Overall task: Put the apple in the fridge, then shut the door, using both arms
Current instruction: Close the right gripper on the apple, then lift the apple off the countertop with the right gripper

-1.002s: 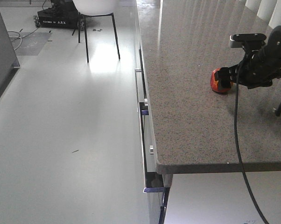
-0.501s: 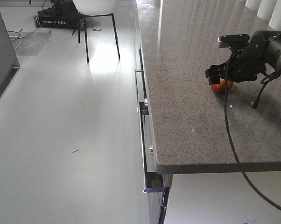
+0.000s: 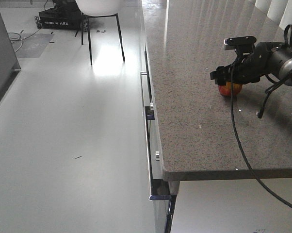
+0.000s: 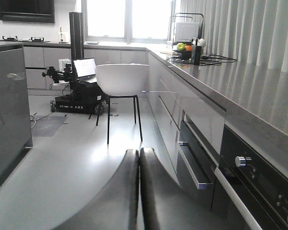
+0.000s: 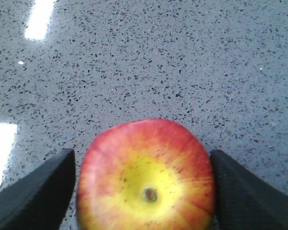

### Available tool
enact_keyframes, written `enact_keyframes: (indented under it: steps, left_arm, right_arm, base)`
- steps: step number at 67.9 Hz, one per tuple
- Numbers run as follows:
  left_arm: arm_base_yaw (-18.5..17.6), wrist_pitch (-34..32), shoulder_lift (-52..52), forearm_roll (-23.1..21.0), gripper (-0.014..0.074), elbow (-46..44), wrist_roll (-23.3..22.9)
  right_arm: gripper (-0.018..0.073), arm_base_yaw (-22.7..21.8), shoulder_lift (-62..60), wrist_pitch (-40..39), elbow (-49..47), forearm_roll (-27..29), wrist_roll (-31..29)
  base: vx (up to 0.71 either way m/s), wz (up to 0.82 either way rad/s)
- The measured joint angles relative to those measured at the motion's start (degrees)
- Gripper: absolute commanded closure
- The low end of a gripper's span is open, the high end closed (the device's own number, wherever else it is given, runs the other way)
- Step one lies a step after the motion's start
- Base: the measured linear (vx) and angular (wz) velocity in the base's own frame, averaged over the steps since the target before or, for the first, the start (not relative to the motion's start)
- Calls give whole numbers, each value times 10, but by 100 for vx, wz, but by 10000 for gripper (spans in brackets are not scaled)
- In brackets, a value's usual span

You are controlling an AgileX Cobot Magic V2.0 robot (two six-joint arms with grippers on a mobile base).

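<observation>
The apple (image 3: 230, 89), red with a yellow centre, sits on the speckled grey countertop (image 3: 194, 131) near its right side. My right gripper (image 3: 228, 80) has come down over it. In the right wrist view the apple (image 5: 146, 177) fills the space between the black fingers (image 5: 43, 189), with a thin sliver of counter showing at the left one, so the gripper (image 5: 143, 194) is open around it. My left gripper (image 4: 138, 152) is shut and empty, high above the floor. A tall dark grey panel (image 4: 7, 110) stands at the left. I cannot tell if it is the fridge; its door and inside do not show.
A black cable (image 3: 237, 141) trails from the right arm across the counter and over its front edge. Drawer handles (image 3: 149, 110) jut from the cabinet front below. A white chair (image 4: 122, 79) and a black wheeled base (image 3: 58, 20) stand on the floor beyond.
The right arm has swung left and back, and its gripper has come down over the apple. The apple has stayed where it was on the counter.
</observation>
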Motion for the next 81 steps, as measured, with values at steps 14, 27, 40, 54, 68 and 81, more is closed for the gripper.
enact_keyframes:
  steps: [14,27,40,54,68,81]
  left_arm:
    - [0,0,0,0,603,0,0]
    - [0,0,0,0,603,0,0]
    - [0,0,0,0,603,0,0]
    - [0,0,0,0,603,0,0]
    - [0,0,0,0,603,0,0]
    - [0,0,0,0,603,0,0]
  right_arm:
    - [214,0,0,3,-1,0,1]
    - [301,0,0,12,-3,0,1]
    - [356,0,-11,60,-4,4,1]
    - [363,0,-45,177,-3,29,1]
    - [363,0,-113,218,26,91,-12]
    - [363,0,-238,216,150,161,-63]
  base:
    - [0,0]
    - [0,0]
    - [0,0]
    - [0,0]
    - [0,0]
    - [0,0]
